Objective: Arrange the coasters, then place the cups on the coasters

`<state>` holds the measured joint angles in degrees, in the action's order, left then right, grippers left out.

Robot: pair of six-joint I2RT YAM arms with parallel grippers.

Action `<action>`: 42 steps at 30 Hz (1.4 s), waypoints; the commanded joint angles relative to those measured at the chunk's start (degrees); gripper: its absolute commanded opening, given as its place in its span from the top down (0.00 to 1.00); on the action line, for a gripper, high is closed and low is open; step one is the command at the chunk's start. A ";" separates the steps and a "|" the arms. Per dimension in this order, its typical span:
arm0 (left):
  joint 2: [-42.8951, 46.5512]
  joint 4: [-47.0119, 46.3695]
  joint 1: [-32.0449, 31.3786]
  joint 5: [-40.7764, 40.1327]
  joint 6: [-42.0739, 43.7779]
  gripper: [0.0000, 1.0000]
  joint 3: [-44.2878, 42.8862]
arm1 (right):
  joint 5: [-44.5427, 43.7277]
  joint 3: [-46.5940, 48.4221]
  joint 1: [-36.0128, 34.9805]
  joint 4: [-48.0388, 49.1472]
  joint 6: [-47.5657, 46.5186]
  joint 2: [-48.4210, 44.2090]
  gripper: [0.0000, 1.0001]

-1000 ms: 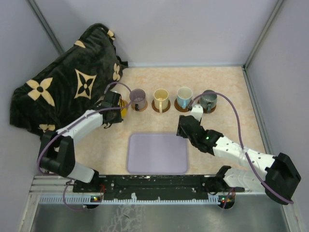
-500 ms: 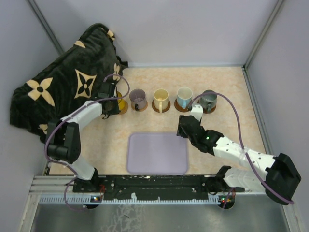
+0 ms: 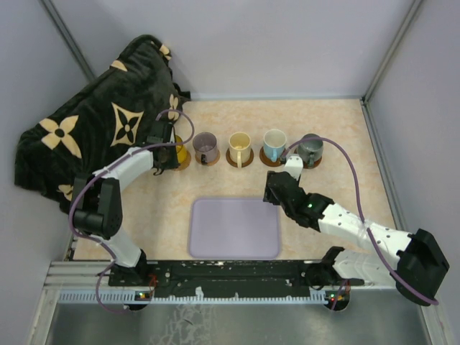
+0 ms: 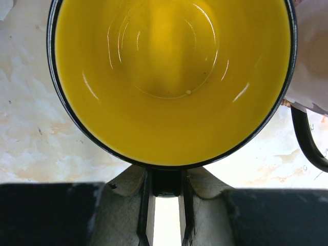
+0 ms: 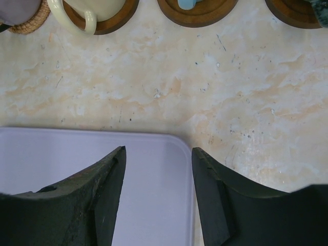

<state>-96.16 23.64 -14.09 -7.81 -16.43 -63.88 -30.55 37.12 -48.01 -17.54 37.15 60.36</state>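
Observation:
The yellow-orange cup (image 4: pixel 169 77) fills the left wrist view, and my left gripper (image 4: pixel 164 177) is shut on its handle. From above, this cup (image 3: pixel 181 154) stands at the left end of the row, with the left gripper (image 3: pixel 170 152) beside it. A coaster lies under it. The purple cup (image 3: pixel 205 146), cream cup (image 3: pixel 239 146), light blue cup (image 3: pixel 274 143) and grey-green cup (image 3: pixel 310 149) each stand on a coaster. The tan coaster (image 5: pixel 28 23) and dark brown coasters (image 5: pixel 197 15) show in the right wrist view. My right gripper (image 5: pixel 159 151) is open and empty over the tray's far right corner.
The lavender tray (image 3: pixel 233 228) lies in front of the cup row, between the arms. A dark patterned blanket (image 3: pixel 100 122) is heaped at the back left, close behind the left gripper. Grey walls close in the table on three sides.
The left wrist has shifted slightly toward the back left with the yellow cup held, and the arm's elbow has swung inward. The right arm has not moved.

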 commanded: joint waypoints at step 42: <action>-2.86 1.74 0.29 -1.29 0.37 0.91 -5.62 | -1.56 0.84 -0.43 1.77 0.68 -1.07 0.45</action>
<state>-98.63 26.35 -14.09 -7.97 -16.43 -66.11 -30.55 37.12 -48.01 -17.54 37.32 60.36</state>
